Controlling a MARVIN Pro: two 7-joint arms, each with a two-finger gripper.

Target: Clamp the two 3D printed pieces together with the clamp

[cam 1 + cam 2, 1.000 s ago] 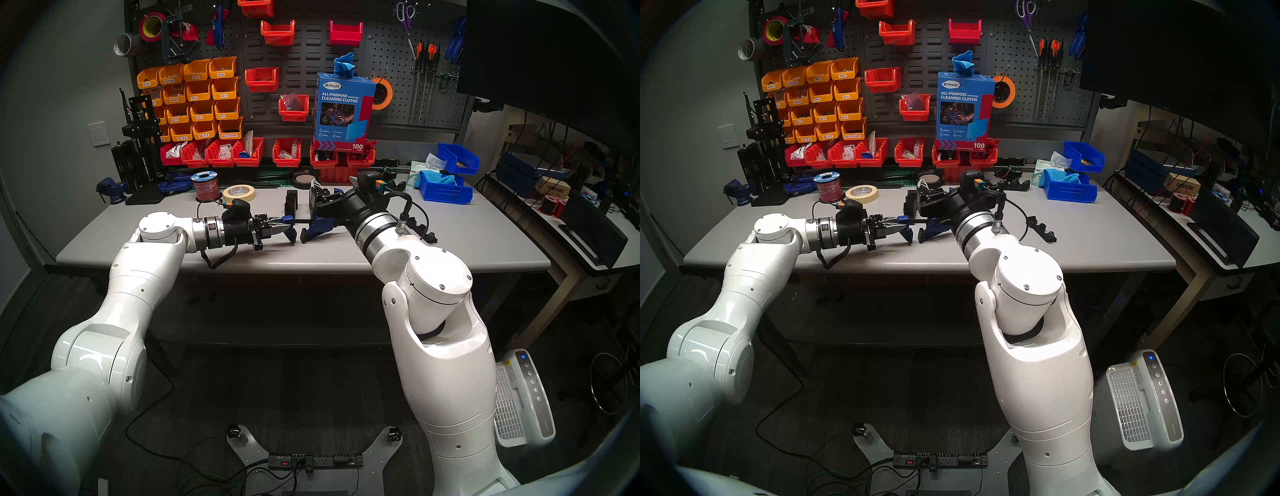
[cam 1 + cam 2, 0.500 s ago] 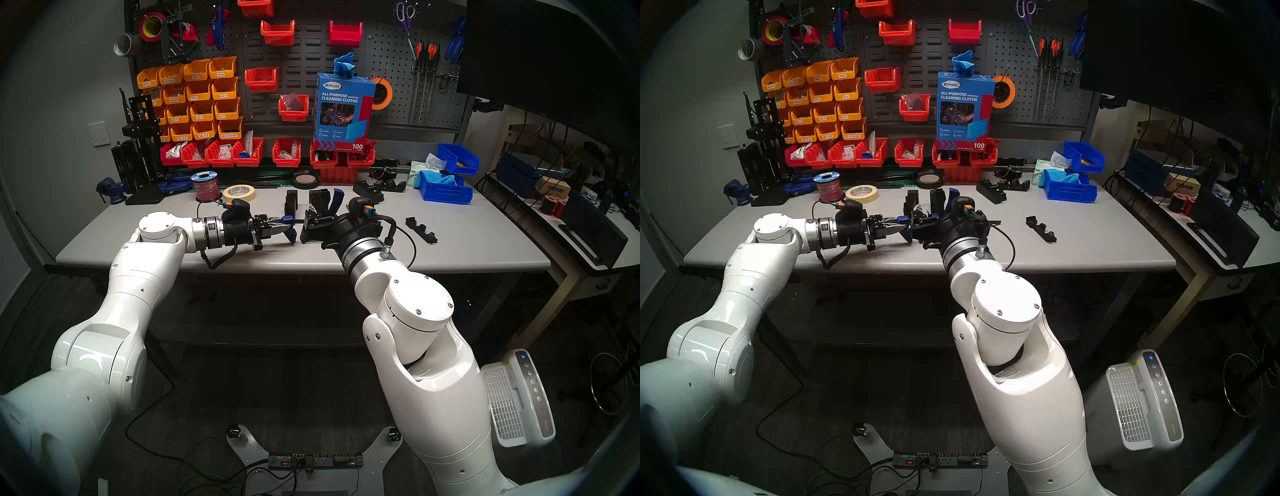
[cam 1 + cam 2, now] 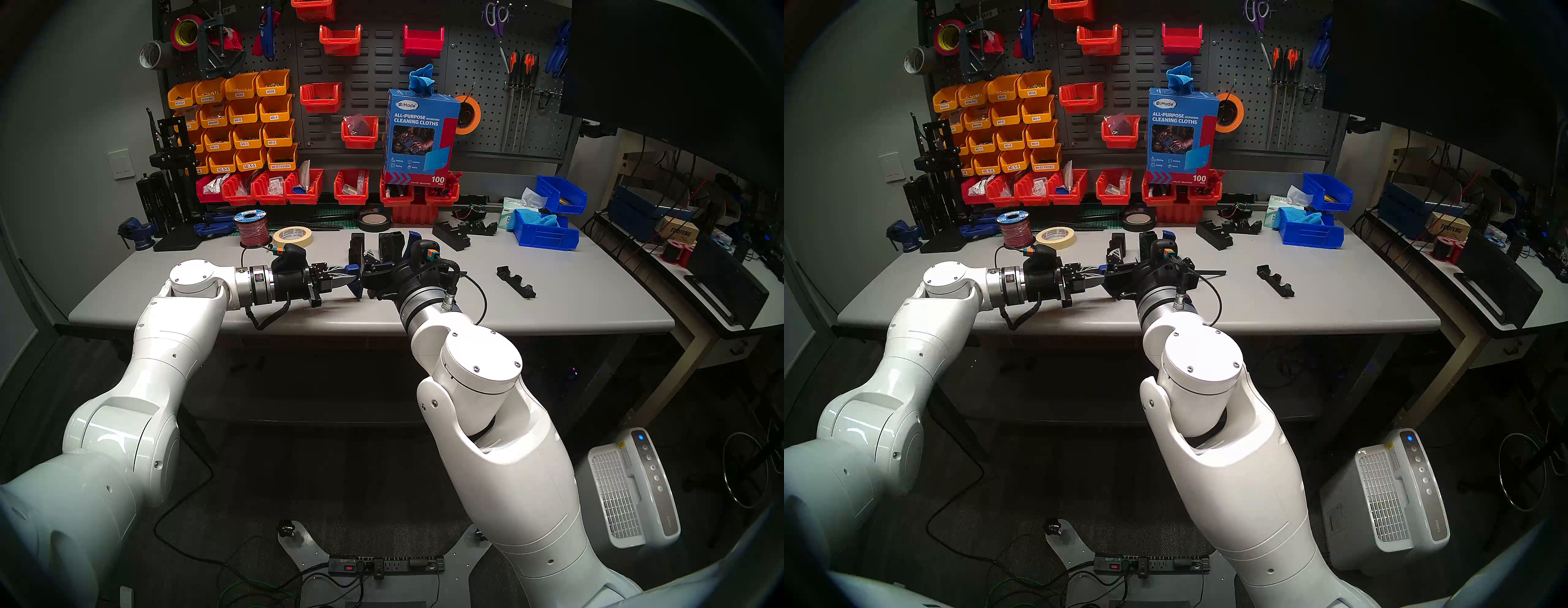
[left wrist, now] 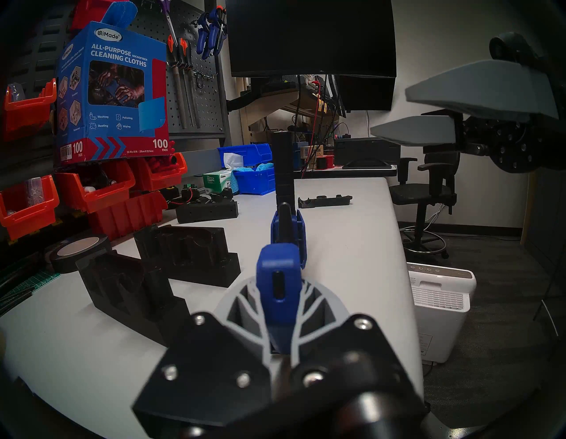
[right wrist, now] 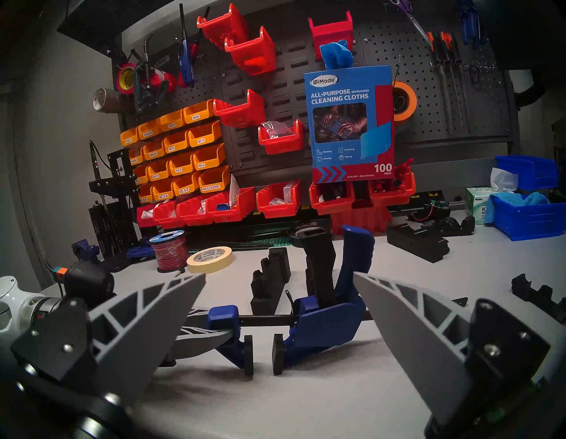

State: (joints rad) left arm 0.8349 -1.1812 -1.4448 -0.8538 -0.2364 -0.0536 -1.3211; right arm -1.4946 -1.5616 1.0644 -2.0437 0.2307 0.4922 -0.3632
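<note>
The blue clamp [image 5: 327,318] lies on the grey table [image 3: 169,305], its two jaws a small gap apart and pointing down, its black handle and blue trigger standing up. My left gripper [image 3: 348,277] is shut on the clamp's [image 4: 280,269] fixed-jaw end. Two black ribbed 3D printed pieces [image 4: 131,291] [image 4: 190,254] stand upright just behind the bar, apart from it. One piece [image 5: 271,282] shows left of the handle. My right gripper [image 5: 279,274] hangs open on my side of the clamp, with its fingers [image 5: 153,322] spread wider than the jaws and nothing between them.
A masking tape roll [image 3: 292,237], a red wire spool [image 3: 251,227] and black tape [image 3: 373,220] sit behind the pieces. A notched black strip [image 3: 515,281] lies to the right, with larger black blocks [image 3: 452,233] and blue bins [image 3: 545,231] further back. A bench vise [image 3: 138,233] stands far left.
My right arm has swung left and back toward me, from over the clamp's handle to the near side of its jaws, staying open. The left arm and clamp have not moved.
</note>
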